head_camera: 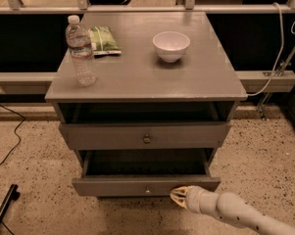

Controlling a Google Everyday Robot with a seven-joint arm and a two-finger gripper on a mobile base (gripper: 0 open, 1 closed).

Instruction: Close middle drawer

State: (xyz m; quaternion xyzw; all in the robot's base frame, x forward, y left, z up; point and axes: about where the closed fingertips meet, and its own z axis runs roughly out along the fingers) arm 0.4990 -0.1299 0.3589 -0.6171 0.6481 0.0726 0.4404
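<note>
The middle drawer (146, 186) is a grey drawer with a small dark knob (147, 190). It stands partly pulled out below the upper drawer (146, 136), and its dark inside is empty. My gripper (178, 198) comes in from the lower right. Its cream tip is shut and empty, and rests against the lower right part of the middle drawer's front. The lowest drawer is hidden beneath the open one.
On the cabinet top (137, 77) stand a water bottle (81, 52), a green snack bag (103, 40) and a white bowl (171, 45). A black cable (10, 131) lies on the speckled floor at left. A rail and cords run at right (272, 75).
</note>
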